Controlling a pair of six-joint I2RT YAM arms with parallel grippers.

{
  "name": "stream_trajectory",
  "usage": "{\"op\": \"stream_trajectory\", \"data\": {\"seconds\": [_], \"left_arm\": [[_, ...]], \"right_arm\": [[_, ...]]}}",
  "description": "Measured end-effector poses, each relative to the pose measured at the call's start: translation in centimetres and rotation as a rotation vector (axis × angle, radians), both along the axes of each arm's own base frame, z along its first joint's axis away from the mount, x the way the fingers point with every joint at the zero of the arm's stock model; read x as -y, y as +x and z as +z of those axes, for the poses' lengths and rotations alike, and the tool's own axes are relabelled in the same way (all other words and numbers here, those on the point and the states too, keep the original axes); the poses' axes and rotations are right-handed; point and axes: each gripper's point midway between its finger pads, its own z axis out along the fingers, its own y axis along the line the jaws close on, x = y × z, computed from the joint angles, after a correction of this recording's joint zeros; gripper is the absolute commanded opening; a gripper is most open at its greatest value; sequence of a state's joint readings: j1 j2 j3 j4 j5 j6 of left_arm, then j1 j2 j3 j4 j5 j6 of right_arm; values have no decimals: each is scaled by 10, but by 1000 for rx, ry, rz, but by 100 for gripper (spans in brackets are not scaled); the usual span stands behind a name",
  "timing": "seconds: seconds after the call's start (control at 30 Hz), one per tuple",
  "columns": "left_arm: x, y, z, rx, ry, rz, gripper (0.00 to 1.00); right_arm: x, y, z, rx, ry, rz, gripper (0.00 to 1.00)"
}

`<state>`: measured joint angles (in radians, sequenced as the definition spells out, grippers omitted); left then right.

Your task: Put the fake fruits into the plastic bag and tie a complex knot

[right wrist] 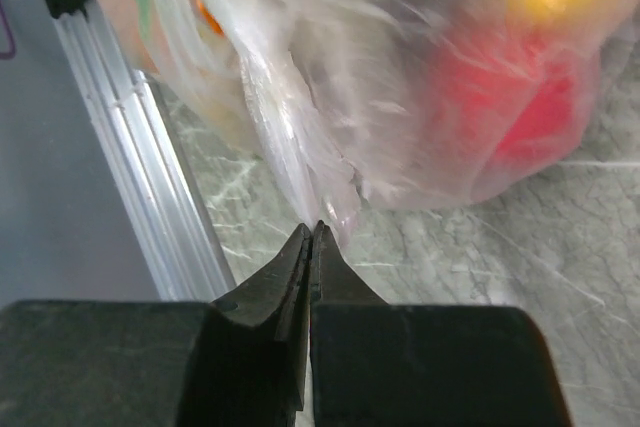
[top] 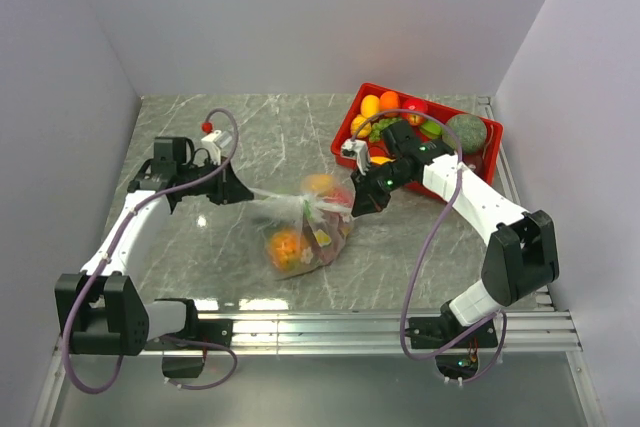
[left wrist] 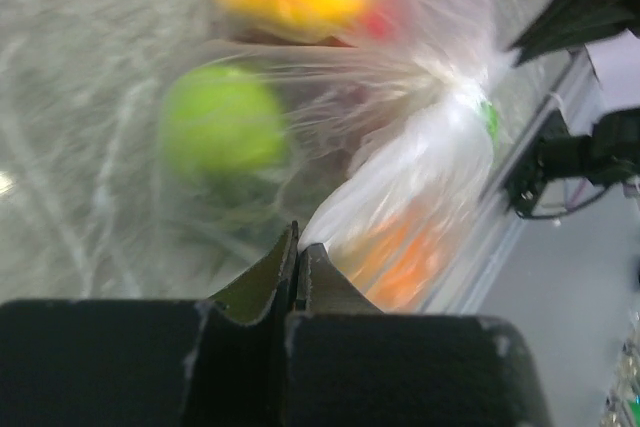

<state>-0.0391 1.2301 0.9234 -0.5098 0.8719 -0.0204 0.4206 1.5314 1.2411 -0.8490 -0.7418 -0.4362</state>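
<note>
The plastic bag lies mid-table with several fake fruits inside, orange among them. Its bunched neck forms the knot, with film tails pulled out to both sides. My left gripper is shut on the left tail; in the left wrist view its jaws pinch whitish film, with a green fruit and the knot beyond. My right gripper is shut on the right tail; its jaws hold a strip of film below a red fruit.
A red tray at the back right holds more fake fruits, just behind my right arm. An aluminium rail runs along the table's near edge. Grey walls close in the left, back and right sides.
</note>
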Motion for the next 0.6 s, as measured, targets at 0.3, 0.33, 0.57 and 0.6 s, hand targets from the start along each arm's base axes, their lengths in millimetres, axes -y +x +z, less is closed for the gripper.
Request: {"op": "stream_trajectory", "data": {"seconds": [0.3,0.33,0.57,0.6], "left_arm": [[-53,16,-13,-34,58,187,0],[-54,16,-13,-32,63,188,0],[-50,8,-13,19,70,121,13],[-51,7,-13,38,82,108,26]], "right_arm": [[17,16,-5,42,-11,-46,0],[17,16,-4,44,-12,-46,0],[16,12,-6,21,-22,-55,43],[17,10,-7,10,-42,-60,55]]}}
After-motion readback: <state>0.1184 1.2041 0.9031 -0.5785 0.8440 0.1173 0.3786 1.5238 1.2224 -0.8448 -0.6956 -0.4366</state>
